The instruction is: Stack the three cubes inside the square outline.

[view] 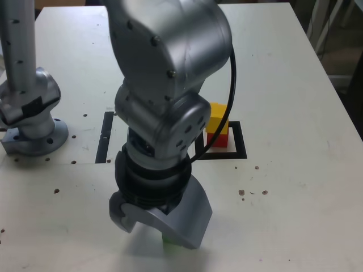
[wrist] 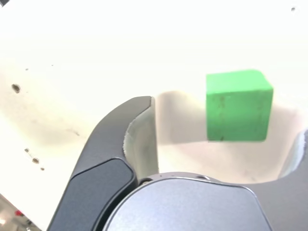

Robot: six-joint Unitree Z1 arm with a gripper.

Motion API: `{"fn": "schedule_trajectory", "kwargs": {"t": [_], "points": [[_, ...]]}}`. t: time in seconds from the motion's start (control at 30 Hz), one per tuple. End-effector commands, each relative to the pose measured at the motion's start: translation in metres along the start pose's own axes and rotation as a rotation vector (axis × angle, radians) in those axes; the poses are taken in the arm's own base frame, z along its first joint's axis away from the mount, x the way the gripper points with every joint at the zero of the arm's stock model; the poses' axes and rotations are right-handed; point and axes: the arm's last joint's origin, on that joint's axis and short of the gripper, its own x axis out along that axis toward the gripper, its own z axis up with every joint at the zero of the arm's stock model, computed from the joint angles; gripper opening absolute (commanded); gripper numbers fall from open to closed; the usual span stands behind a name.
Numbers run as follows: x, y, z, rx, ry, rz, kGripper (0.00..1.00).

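In the exterior view, we are seeing the gripper (view: 161,232) at lower centre, above the white table (view: 295,209). Its jaws are standing wide apart, grasping nothing. The green cube (wrist: 238,108) is sitting right of centre in the wrist view, between the jaws and apart from both; in the exterior view only a sliver is showing beneath the gripper. Right of centre in the exterior view, the yellow cube (view: 216,119) is resting on the red cube (view: 218,140), inside the square outline (view: 240,148).

We are judging the current step as alignment for the last pick. The cube is lying off-centre between the jaws; closing without correction could make one finger push or twist it. Gripping too high could cause slippage. During placement, a low approach could topple the pair, and an offset release could leave green overhanging.
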Motion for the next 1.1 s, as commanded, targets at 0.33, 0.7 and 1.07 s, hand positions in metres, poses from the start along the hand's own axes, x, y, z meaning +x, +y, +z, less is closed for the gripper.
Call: {"fn": "schedule_trajectory", "kwargs": {"t": [0.33,0.7,1.07], "points": [[0.022,0.000,0.023,0.006,-0.006,-0.042,0.85],[0.017,0.006,0.021,-0.006,-0.036,0.027,0.58],[0.020,0.008,0.023,-0.014,-0.025,0.037,0.50]]}}
